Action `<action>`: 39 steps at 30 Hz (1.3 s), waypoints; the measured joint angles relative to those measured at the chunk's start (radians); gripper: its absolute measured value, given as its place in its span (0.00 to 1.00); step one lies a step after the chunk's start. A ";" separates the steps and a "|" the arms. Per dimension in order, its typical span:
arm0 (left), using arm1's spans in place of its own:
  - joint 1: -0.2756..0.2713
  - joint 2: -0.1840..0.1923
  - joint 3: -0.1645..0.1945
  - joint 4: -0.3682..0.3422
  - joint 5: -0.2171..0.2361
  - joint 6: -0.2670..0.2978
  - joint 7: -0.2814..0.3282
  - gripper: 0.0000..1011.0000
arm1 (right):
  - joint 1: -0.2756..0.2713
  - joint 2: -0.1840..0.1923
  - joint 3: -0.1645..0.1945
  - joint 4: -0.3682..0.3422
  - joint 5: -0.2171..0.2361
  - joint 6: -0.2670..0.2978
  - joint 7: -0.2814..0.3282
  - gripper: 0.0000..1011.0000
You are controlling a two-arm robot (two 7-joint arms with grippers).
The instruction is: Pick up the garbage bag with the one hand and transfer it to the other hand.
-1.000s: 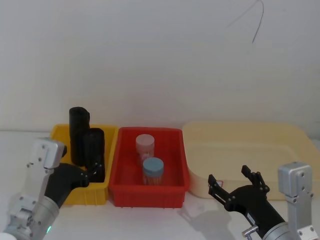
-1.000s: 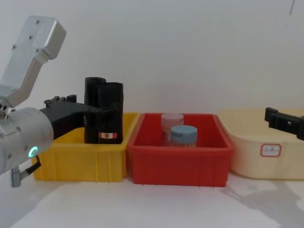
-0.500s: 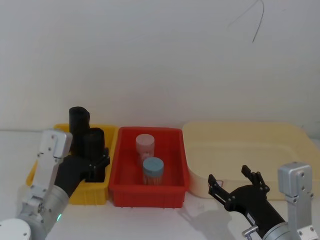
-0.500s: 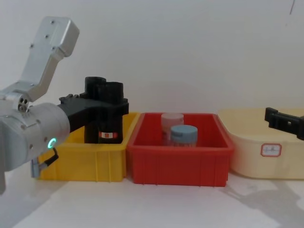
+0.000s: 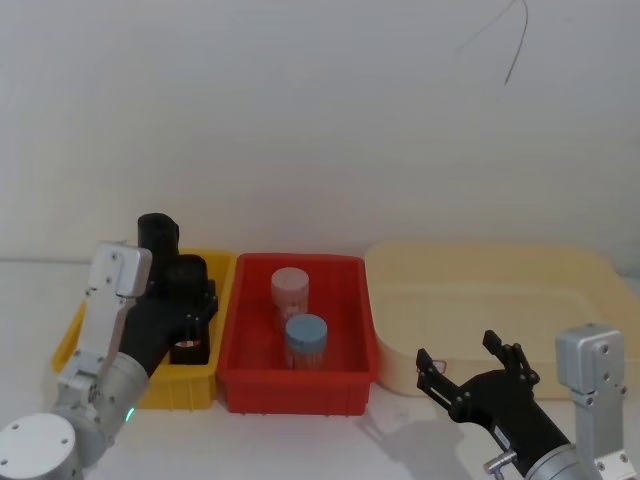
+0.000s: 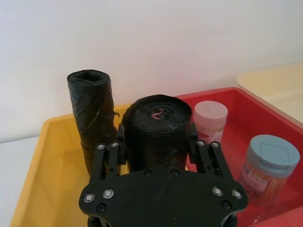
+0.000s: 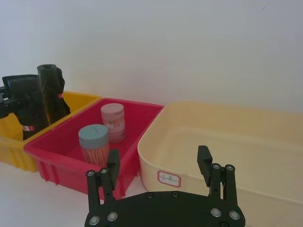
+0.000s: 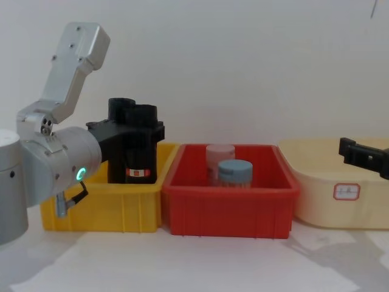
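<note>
"So, how far along am I?"

"Early, I'd judge. Your left gripper point(image 6: 157, 135) has a finger on each side of the garbage bag point(image 6: 158, 118), but is still closing, so you don't have it clamped yet. But the roll stands upright, low in the yellow bin point(image 8: 103, 207), at the end next to the red bin point(image 8: 231, 210), with the plain black roll point(image 6: 92, 113) just behind it. Whether its base is off the bin floor I cannot tell. The lift, the carry across and the handover are all ahead of you."

"And the receiving side?"

"Your right gripper point(image 7: 159, 165) hangs with its fingers spread and empty, well apart from the bag, in front of the cream tub point(image 8: 316, 194). Between the two sits the red bin with a pink-lidded jar point(image 5: 291, 288) and a blue-lidded jar point(image 5: 306, 338), so carry high over them. Everything rests on a white table point(image 8: 213, 261) before a bare white wall point(image 5: 320, 120)."
</note>
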 joint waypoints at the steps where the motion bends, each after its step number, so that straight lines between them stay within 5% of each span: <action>1: -0.003 -0.002 -0.002 0.004 -0.001 0.000 0.000 0.68 | 0.000 0.000 0.000 0.000 0.000 0.000 0.000 0.99; 6: -0.014 -0.014 -0.010 0.022 -0.004 0.002 -0.002 0.55 | 0.000 0.000 0.000 0.000 0.000 0.000 0.000 0.99; 18: -0.027 -0.024 -0.025 0.019 -0.005 0.003 -0.010 0.51 | 0.000 0.000 0.000 0.000 0.000 0.000 0.000 0.99; 39: -0.075 0.012 -0.028 -0.156 -0.007 -0.005 -0.134 0.51 | 0.000 0.000 0.000 0.000 0.000 0.000 0.000 0.99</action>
